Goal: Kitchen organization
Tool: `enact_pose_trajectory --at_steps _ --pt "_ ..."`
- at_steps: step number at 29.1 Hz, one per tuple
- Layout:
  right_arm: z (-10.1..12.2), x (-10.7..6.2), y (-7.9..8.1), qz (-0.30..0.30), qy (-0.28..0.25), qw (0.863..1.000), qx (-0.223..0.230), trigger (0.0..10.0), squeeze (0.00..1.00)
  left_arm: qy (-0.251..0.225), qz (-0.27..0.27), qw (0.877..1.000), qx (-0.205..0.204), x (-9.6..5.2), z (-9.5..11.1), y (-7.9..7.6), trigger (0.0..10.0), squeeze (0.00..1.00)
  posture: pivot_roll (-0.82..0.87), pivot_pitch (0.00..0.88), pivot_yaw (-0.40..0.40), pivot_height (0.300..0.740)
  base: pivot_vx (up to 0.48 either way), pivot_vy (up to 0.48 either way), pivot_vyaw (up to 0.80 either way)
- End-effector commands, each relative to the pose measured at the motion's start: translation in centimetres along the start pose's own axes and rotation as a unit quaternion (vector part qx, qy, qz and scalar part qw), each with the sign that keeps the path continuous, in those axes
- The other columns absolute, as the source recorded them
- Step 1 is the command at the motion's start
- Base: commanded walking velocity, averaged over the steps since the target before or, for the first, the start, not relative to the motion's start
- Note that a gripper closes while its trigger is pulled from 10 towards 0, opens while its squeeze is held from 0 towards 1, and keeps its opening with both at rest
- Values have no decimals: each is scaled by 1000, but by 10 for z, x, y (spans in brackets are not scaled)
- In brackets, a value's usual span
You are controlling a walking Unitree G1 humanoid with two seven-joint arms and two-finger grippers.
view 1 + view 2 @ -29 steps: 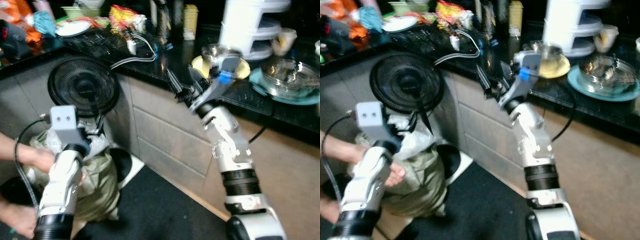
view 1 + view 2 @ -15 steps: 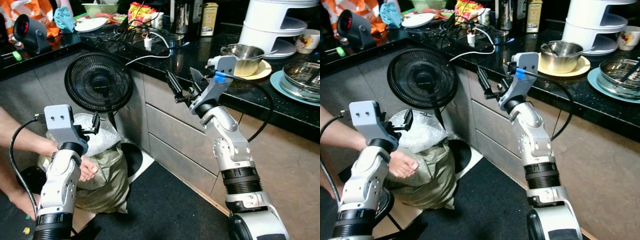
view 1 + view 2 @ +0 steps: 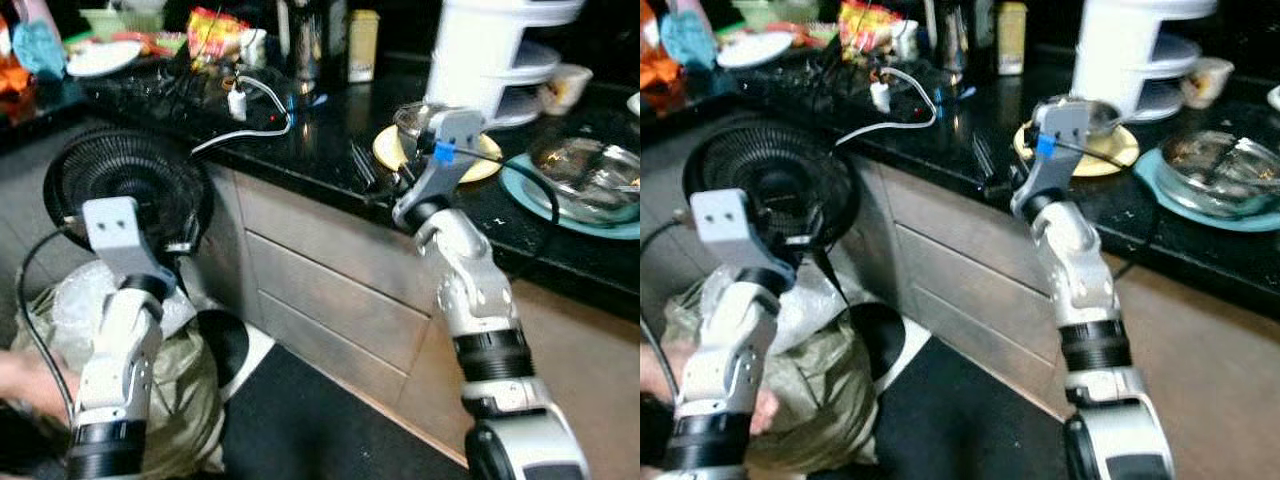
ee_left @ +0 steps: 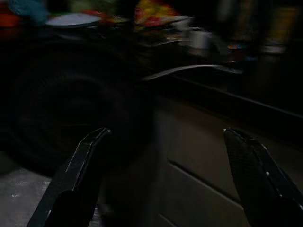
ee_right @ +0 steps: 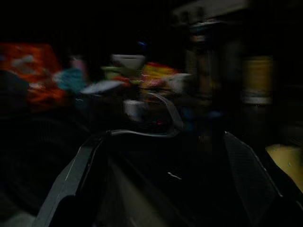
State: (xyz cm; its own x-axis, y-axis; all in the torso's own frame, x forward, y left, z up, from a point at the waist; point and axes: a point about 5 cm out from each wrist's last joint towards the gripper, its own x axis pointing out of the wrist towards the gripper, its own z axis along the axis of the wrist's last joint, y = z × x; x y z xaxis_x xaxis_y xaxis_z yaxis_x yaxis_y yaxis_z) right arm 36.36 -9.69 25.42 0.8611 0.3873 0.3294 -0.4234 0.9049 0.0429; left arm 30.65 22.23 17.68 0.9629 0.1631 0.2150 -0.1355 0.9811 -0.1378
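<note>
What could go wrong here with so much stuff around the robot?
The right gripper, fingers spread, hovers at the black counter edge beside the yellow plate holding a steel pot; a swing might knock them. The left gripper is open near the fan, and a person's hand is close below.

Both arms raised, left end effector (image 4: pixel 165 175) and right end effector (image 5: pixel 165 179) spread.

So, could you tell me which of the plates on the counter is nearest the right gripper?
The yellow plate under the steel pot, just beside the right gripper; the teal plate and white plate lie farther off.
</note>
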Motion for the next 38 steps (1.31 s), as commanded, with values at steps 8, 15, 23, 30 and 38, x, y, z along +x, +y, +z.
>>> enact_pose_trajectory --at_steps 8,15,23,30,38 --pt "6 -3 -8 -13 -21 1000 11 10000 0 7 -21 1000 -1 2 0 -12 10000 0 26 0 31 740 480 0 -648" --pt "12 -3 -12 -23 -39 999 5 10000 0 4 -53 999 8 3 1 -22 10000 0 28 0 35 740 418 0 0" --pt "21 -2 -23 -45 -42 998 -1 10000 0 -3 -146 989 12 -2 5 -48 10000 0 31 0 36 740 33 0 -492" --pt "31 -2 -26 -45 -58 997 -1 10000 0 -8 -162 987 10 -3 9 -56 10000 0 30 0 36 740 0 0 -789" --pt "38 -6 -27 -17 -54 998 -22 10000 0 -12 -182 983 17 -7 11 -64 10000 0 29 0 39 740 0 0 -800"
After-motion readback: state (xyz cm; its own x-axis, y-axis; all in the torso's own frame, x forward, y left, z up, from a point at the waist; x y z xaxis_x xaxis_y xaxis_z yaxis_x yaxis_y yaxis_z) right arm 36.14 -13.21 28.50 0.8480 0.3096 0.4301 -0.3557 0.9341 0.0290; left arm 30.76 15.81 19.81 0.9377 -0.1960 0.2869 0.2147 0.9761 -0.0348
